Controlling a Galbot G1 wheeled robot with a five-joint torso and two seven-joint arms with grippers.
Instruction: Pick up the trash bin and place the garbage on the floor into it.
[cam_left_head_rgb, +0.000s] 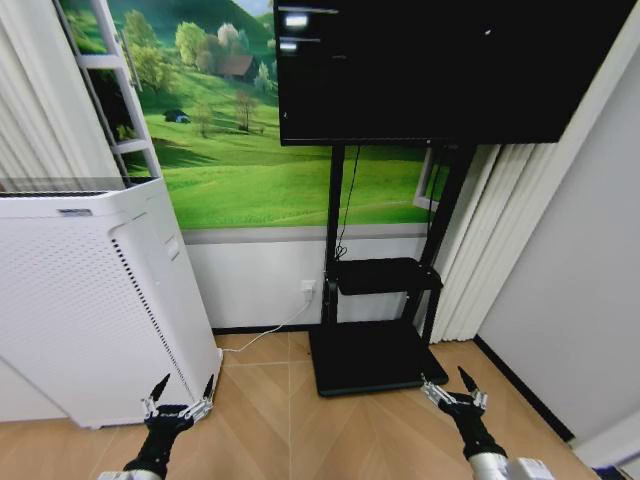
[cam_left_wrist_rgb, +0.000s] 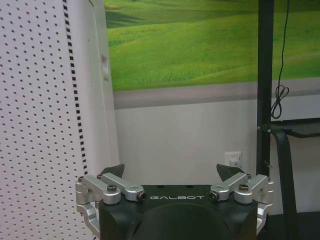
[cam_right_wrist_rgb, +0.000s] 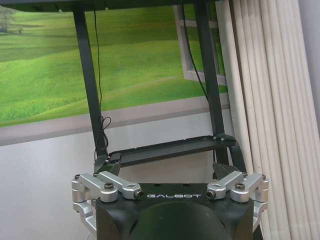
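Your left pincer (cam_left_head_rgb: 180, 392) and right pincer (cam_left_head_rgb: 452, 386) hang low over the floor (cam_left_head_rgb: 290, 420), both spread wide and holding nothing, facing a wall with a meadow mural (cam_left_head_rgb: 250, 150). No bin or litter lies in sight here, so look elsewhere. A mesh bin would likely be light and stiff, best pinched at its rim. The white perforated appliance (cam_left_head_rgb: 80, 300) crowds your near left; the black TV stand (cam_left_head_rgb: 370, 355) fills the far middle, curtains (cam_left_head_rgb: 490, 240) to the right.

At left, a white appliance (cam_left_head_rgb: 90, 300) with perforated dots; tan herringbone floor (cam_left_head_rgb: 300, 430) below; green meadow mural (cam_left_head_rgb: 230, 130) behind a black TV stand (cam_left_head_rgb: 370, 370).
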